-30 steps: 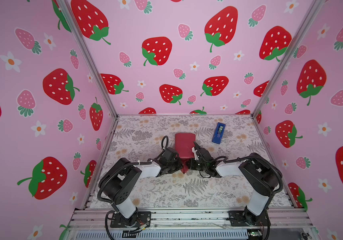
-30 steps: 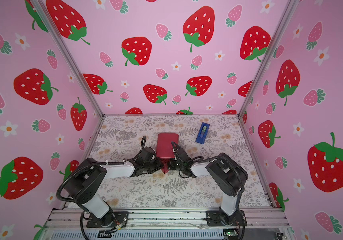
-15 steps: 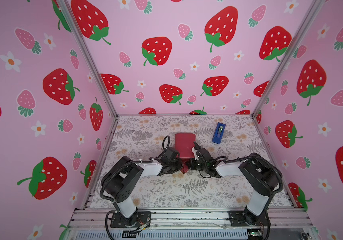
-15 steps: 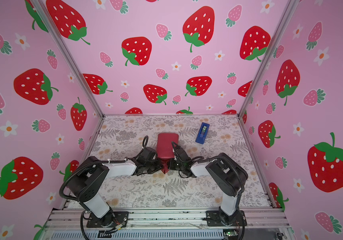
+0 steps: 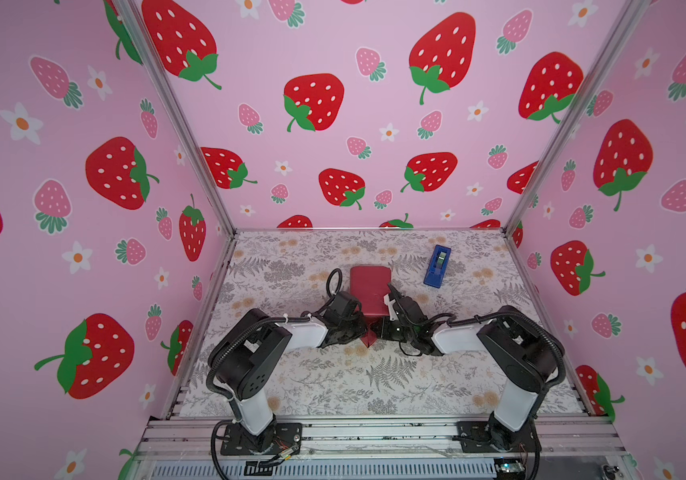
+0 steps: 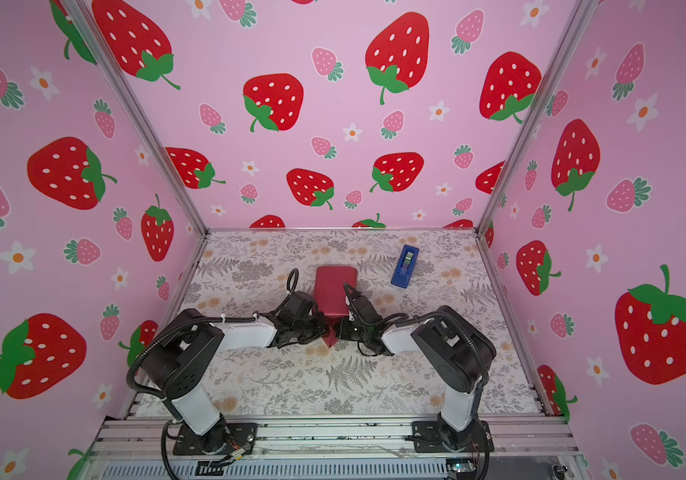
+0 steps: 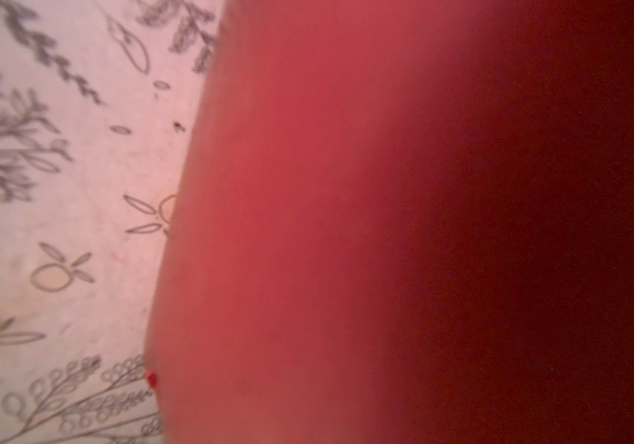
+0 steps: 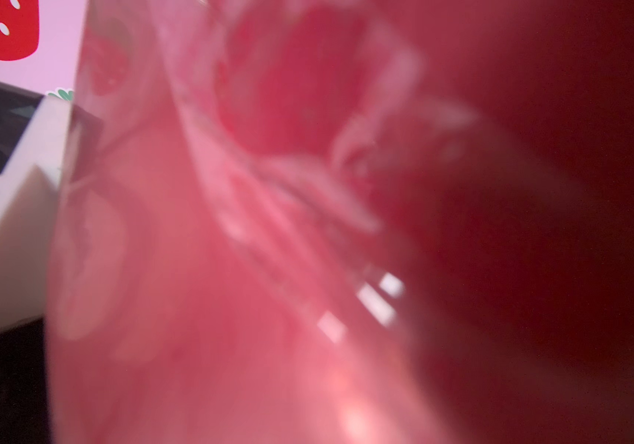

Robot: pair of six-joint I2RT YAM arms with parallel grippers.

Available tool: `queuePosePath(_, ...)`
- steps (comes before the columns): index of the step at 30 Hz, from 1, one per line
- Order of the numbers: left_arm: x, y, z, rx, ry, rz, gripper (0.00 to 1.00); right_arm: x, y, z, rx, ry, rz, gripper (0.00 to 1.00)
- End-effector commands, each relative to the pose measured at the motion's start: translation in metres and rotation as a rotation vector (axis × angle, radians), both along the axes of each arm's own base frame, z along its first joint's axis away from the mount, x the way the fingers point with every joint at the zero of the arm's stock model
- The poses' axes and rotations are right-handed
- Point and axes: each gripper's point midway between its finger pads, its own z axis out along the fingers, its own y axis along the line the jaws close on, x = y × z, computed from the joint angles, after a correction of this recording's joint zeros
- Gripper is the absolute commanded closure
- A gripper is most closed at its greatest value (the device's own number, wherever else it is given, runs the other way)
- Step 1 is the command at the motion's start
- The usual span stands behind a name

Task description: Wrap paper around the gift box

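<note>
So the paper [image 5: 370,286] sits as a boxy maroon bundle around the middle of the table [image 5: 333,386], a bit toward the back edge, and the gift box is totally hidden under it. Both claws are pressed together: the left gripper [image 5: 359,330] and right gripper [image 5: 379,328] meet nose to nose at the pointed flap on the bundle's front end, though I can't tell if either actually has paper pinched. A blue tape dispenser [image 5: 437,266] lies toward the back right corner, apart from the bundle.
</note>
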Motion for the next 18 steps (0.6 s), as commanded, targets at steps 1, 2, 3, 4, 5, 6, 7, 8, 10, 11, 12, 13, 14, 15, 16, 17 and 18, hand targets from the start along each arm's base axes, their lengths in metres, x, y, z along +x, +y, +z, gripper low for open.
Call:
queuePosePath(1,-0.002,0.007,-0.019,0.056,0.042,0.032,0.99,-0.019,0.000,-0.013,-0.005,0.074,0.042,0.91)
queuePosePath(2,-0.001,0.007,-0.019,0.055,0.042,0.036,0.99,-0.020,0.001,-0.013,-0.004,0.075,0.045,0.92)
queuePosePath(3,-0.002,0.008,-0.021,0.058,0.046,0.040,0.99,-0.020,0.001,-0.014,-0.003,0.077,0.049,0.92)
queuePosePath(4,-0.003,0.008,-0.022,0.060,0.050,0.042,0.99,-0.021,0.002,-0.015,-0.001,0.080,0.053,0.92)
queuePosePath(5,-0.003,0.009,-0.023,0.059,0.051,0.043,0.99,-0.021,0.003,-0.016,0.001,0.083,0.055,0.92)
queuePosePath(6,-0.003,0.009,-0.023,0.059,0.053,0.045,0.99,-0.022,0.003,-0.017,0.004,0.086,0.058,0.93)
queuePosePath(7,-0.003,0.009,-0.023,0.059,0.053,0.045,0.99,-0.022,0.004,-0.018,0.007,0.091,0.061,0.93)
queuePosePath(8,-0.003,0.009,-0.023,0.059,0.053,0.045,0.99,-0.024,0.005,-0.020,0.010,0.096,0.066,0.93)
queuePosePath(10,-0.004,0.009,-0.025,0.057,0.057,0.045,0.99,-0.026,0.006,-0.023,0.010,0.106,0.071,0.94)
queuePosePath(11,-0.005,0.009,-0.024,0.055,0.058,0.043,0.99,-0.025,0.005,-0.025,0.007,0.109,0.067,0.94)
queuePosePath(12,-0.005,0.009,-0.024,0.054,0.057,0.044,0.99,-0.027,0.005,-0.028,0.002,0.115,0.068,0.94)
queuePosePath(13,-0.005,0.009,-0.023,0.053,0.056,0.044,0.99,-0.027,0.003,-0.030,-0.003,0.121,0.062,0.95)
queuePosePath(14,-0.005,0.009,-0.023,0.051,0.054,0.043,0.99,-0.028,0.002,-0.033,-0.013,0.131,0.057,0.95)
queuePosePath(15,-0.005,0.009,-0.022,0.048,0.052,0.042,0.99,-0.029,0.000,-0.037,-0.024,0.140,0.053,0.95)
queuePosePath(16,-0.005,0.009,-0.020,0.045,0.050,0.041,0.99,-0.029,-0.001,-0.040,-0.031,0.146,0.049,0.95)
queuePosePath(17,-0.005,0.008,-0.017,0.041,0.045,0.039,0.99,-0.030,-0.003,-0.044,-0.041,0.157,0.043,0.95)
queuePosePath(18,-0.005,0.008,-0.014,0.037,0.037,0.040,0.99,-0.030,-0.005,-0.046,-0.050,0.162,0.039,0.96)
